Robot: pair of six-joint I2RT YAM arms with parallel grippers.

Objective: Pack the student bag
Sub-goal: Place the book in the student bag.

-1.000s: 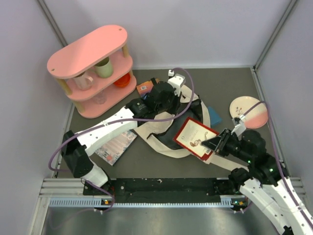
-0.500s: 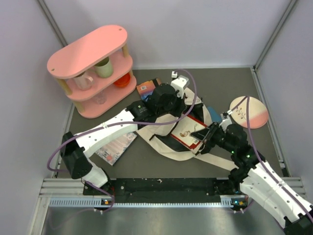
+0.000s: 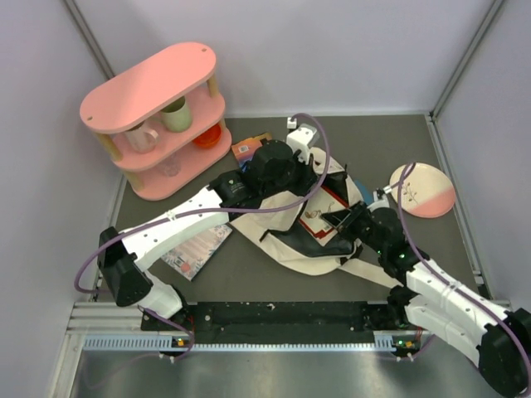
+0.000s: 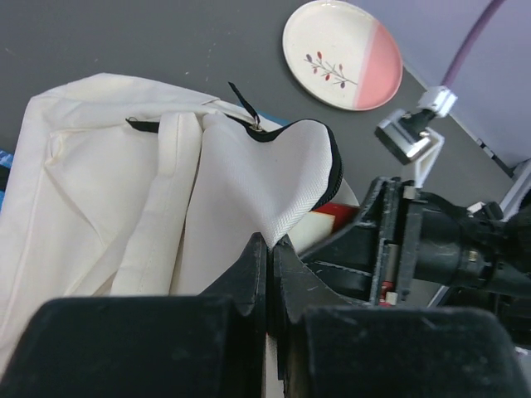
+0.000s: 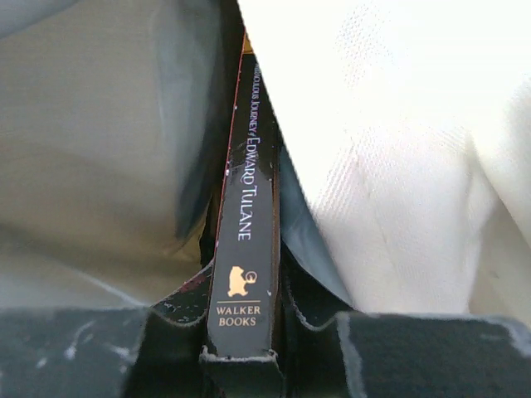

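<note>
The student bag (image 3: pixel 278 236), a cream canvas backpack with black trim, lies mid-table with its mouth held up. My left gripper (image 3: pixel 307 186) is shut on the bag's zippered top edge (image 4: pixel 290 178), its fingertips (image 4: pixel 259 249) pinching the fabric. My right gripper (image 3: pixel 347 224) is shut on a book (image 3: pixel 319 217) with a red and white cover. In the right wrist view the book's black spine (image 5: pixel 246 215) runs between the fingers (image 5: pixel 187 303) and into the bag's dark opening, with cream fabric (image 5: pixel 390 166) on both sides. The book's far end is hidden inside.
A pink oval shelf (image 3: pixel 158 116) with mugs stands at the back left. A pink and white plate (image 3: pixel 423 189) lies at the right. A flat patterned booklet (image 3: pixel 197 247) lies left of the bag, and an orange box (image 3: pixel 242 150) behind it. Long bag straps (image 3: pixel 373 278) trail towards the right arm.
My right gripper has carried the book left and away from the near edge, into the bag's mouth. My left gripper has kept hold of the bag's edge.
</note>
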